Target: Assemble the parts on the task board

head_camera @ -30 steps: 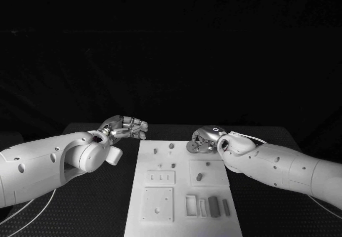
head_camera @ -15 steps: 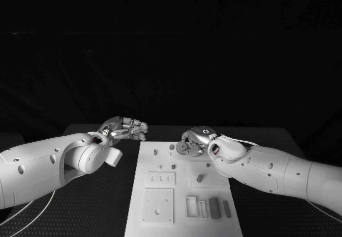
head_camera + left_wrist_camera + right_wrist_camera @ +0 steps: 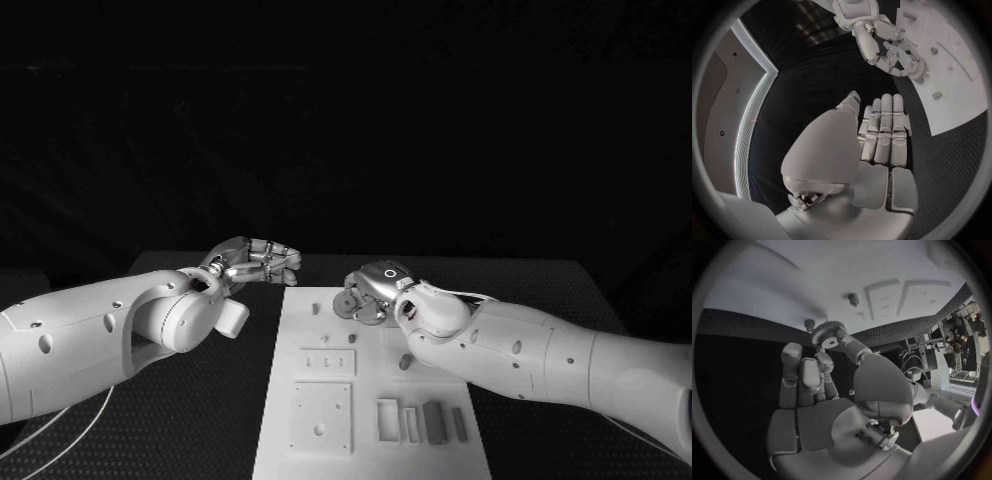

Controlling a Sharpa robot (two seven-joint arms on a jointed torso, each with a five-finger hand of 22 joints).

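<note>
Right hand [image 3: 826, 367] pinches gear [image 3: 825, 331] flat-faced just above peg [image 3: 809, 324] on task board [image 3: 433, 370]; left hand [image 3: 882, 137] empty, fingers straight, beside board.

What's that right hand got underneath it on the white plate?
The right hand pinches a small toothed gear above the task board. Two small pegs stand on the board beyond it. In the head view the hand covers the board directly beneath.
</note>
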